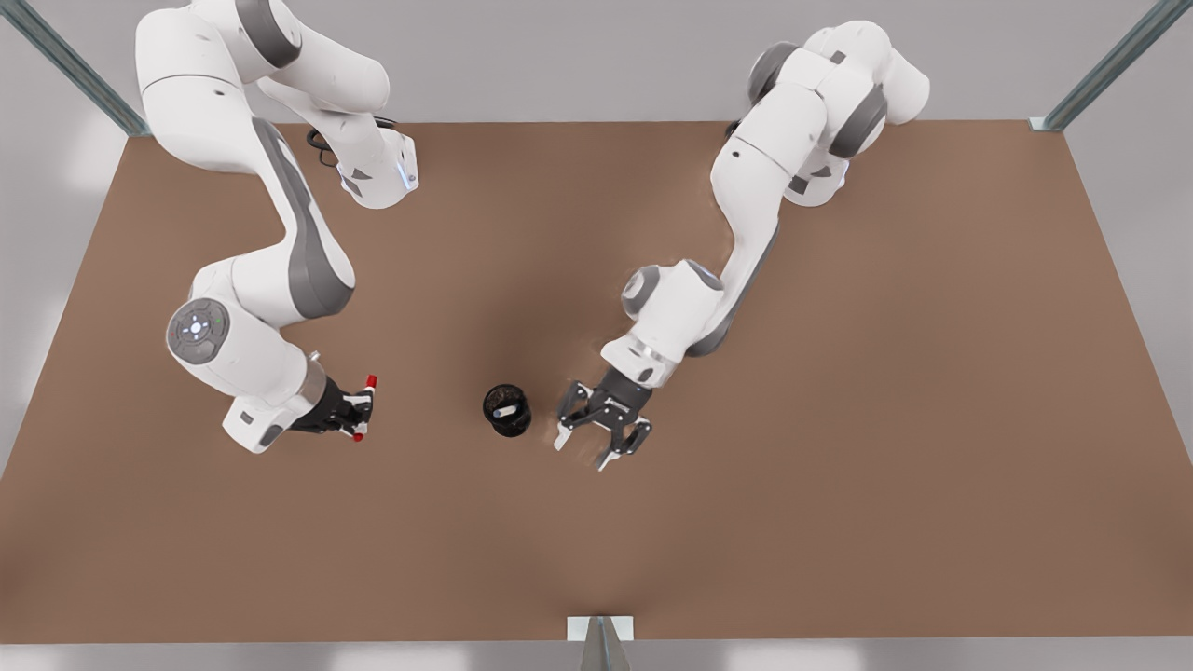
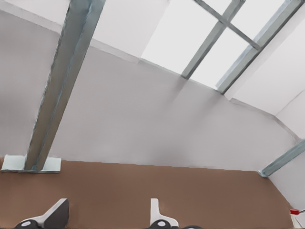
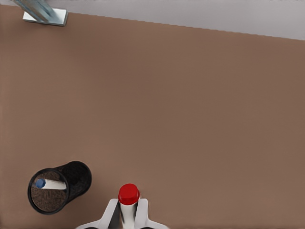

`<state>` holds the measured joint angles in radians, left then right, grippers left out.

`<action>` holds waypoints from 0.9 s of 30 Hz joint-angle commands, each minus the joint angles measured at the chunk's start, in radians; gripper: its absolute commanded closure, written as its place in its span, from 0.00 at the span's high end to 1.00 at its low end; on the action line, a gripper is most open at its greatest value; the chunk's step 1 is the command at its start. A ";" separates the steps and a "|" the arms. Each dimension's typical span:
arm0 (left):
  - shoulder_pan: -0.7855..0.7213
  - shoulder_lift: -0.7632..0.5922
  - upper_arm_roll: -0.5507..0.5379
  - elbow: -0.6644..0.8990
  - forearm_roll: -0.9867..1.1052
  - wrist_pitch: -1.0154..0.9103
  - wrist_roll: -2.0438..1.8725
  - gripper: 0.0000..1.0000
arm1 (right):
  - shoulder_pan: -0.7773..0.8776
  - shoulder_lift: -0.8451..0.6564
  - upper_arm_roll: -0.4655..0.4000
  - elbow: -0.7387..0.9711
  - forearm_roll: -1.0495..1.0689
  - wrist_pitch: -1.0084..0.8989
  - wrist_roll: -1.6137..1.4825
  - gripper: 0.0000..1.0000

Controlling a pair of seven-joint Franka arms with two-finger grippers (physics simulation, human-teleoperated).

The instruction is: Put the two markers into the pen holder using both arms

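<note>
I logged right gripper point(image 1: 362, 410) at front view's left, above table point(image 1: 839, 419), fingers clamped on red marker point(image 1: 365, 407), red cap point(image 3: 128, 193) up. Pen holder point(image 1: 507, 410) upright mid-table, blue marker point(image 1: 504, 410) inside, leaning on wall. Left gripper point(image 1: 603, 435) just beside holder on front view's right, fingers point(image 2: 156, 213) spread, holding nothing

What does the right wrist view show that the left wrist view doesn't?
Right wrist: the right gripper shut on the red marker, and near it the holder with the blue marker inside. Left wrist: the left gripper open, the grey wall, a window and metal beams. Both: the brown table and a post's foot at its edge.
</note>
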<state>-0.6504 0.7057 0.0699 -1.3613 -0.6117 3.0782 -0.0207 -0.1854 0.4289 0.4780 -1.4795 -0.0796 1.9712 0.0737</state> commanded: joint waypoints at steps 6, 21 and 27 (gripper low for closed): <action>0.322 -0.434 0.115 0.113 0.490 -1.684 0.065 1.00 | 0.106 0.002 0.093 0.002 -0.015 0.063 0.238 0.22; 0.569 -0.450 -0.073 -0.056 0.555 -1.512 0.067 1.00 | 0.219 0.157 0.079 -0.102 -0.130 0.675 0.360 0.23; 0.548 -0.443 -0.076 -0.061 0.553 -1.540 0.067 1.00 | 0.188 0.110 0.080 -0.188 -0.154 0.681 0.360 0.23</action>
<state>-0.0984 0.2632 -0.0057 -1.4219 -0.0594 1.5702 0.0268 0.0081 0.5478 0.5579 -1.6577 -0.2094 2.6059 0.2854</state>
